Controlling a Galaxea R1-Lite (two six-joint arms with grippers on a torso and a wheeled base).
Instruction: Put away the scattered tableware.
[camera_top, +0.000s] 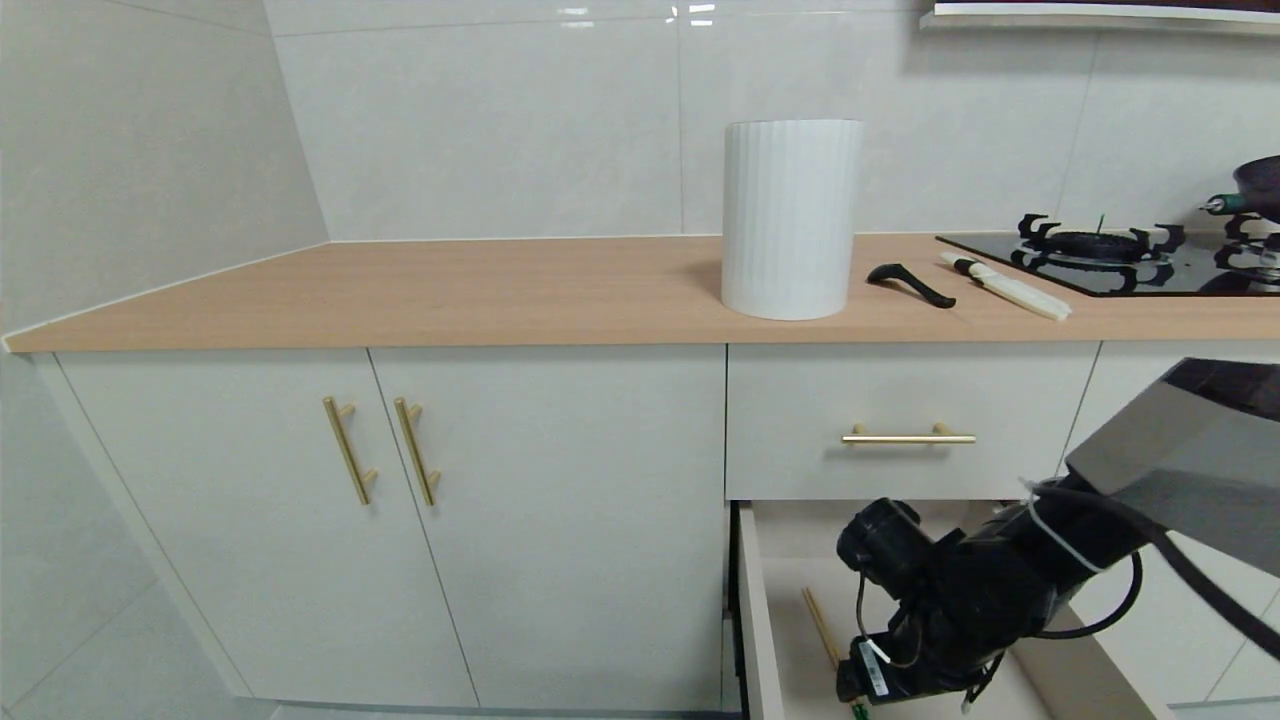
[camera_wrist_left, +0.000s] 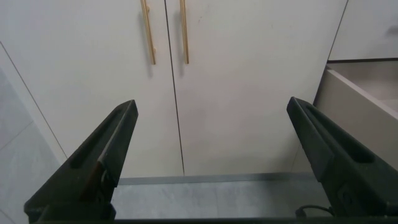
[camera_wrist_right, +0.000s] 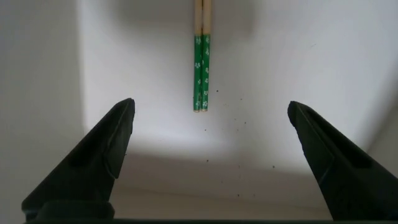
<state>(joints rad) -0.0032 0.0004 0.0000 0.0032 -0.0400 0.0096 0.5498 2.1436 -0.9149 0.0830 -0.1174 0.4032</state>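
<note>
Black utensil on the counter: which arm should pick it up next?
Probably the right. The black utensil lies on the counter's right side, above the open drawer where the right gripper hovers, fingers open. The left gripper points at the low cabinet doors.

I can read no words, numbers or signs in any view. The chopsticks (camera_wrist_right: 200, 62) lying in the drawer (camera_wrist_right: 298, 74) just ahead of my right jaws have small white flower marks on their green ends. These are a pattern only, with no letters or digits.
</note>
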